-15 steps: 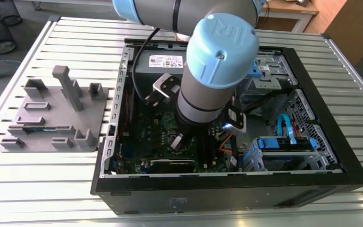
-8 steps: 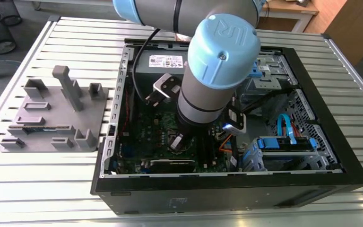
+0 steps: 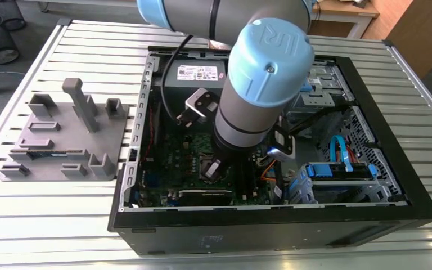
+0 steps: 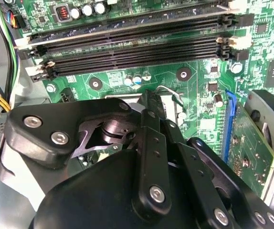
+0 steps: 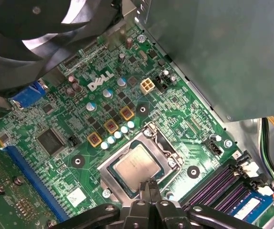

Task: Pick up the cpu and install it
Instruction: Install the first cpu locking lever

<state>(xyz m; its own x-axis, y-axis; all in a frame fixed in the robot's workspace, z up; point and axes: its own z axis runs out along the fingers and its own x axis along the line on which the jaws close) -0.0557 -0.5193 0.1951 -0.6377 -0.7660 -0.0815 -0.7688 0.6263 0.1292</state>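
The gripper (image 5: 146, 187) has its fingertips pressed together with nothing between them, poised just above the near edge of the cpu (image 5: 136, 165). The cpu lies flat in the socket frame (image 5: 139, 164) on the green motherboard (image 5: 103, 107), between the memory slots (image 5: 223, 183) and the capacitors (image 5: 118, 135).

**Even light, little glare**

Exterior view: bright, diffuse overhead light, soft shadows inside the computer case (image 3: 396, 211). In both wrist views the motherboard (image 5: 79, 124) is sharp & well lit; near gripper linkage (image 4: 146, 191) dark, slightly soft. Fan (image 5: 41, 28) blurred.
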